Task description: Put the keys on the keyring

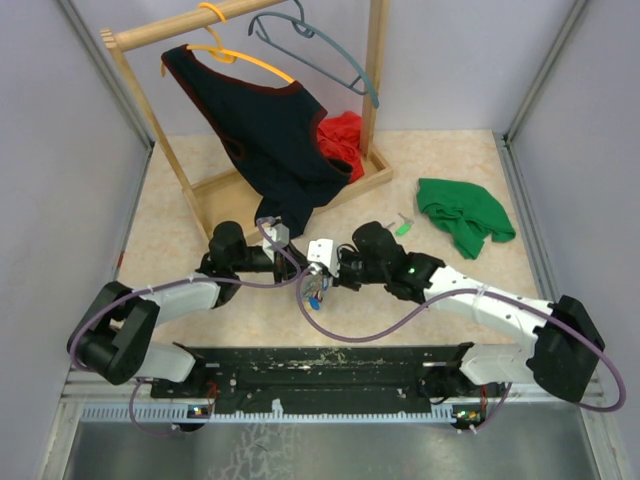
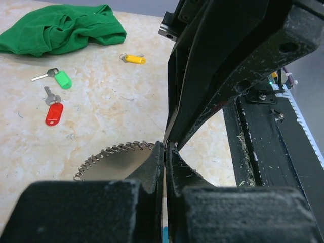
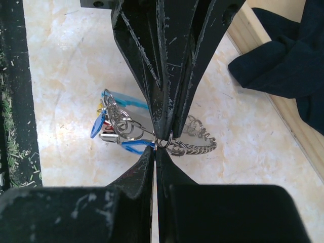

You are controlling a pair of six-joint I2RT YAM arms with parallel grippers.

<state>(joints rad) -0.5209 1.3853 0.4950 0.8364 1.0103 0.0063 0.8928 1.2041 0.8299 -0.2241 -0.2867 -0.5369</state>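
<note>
- Keyring (image 3: 197, 143) is held between the two arms over the middle of the table (image 2: 116, 101). Its grey coil and blue band are just beside the fingertips, and a blue key (image 3: 97, 126) dangles on it.
- The left gripper (image 2: 164, 152) and the right gripper (image 3: 155, 154) are both clenched, tip against tip, on the thin wire of the keyring. Neither one carries a loose key.
- We think the wire can slip out of such a narrow pinch if one arm pulls or twists more than the other; then the keyring drops.
- The green key (image 2: 62, 79), the red key (image 2: 53, 113) and the yellow key (image 2: 135, 59) lie on the table well apart from the keyring, near the green cloth (image 2: 61, 25). To fetch one, a gripper must let go, and the other may be left with a weak hold.
- Such small flat keys are hard to lift; the fingers can push them away instead.
</note>
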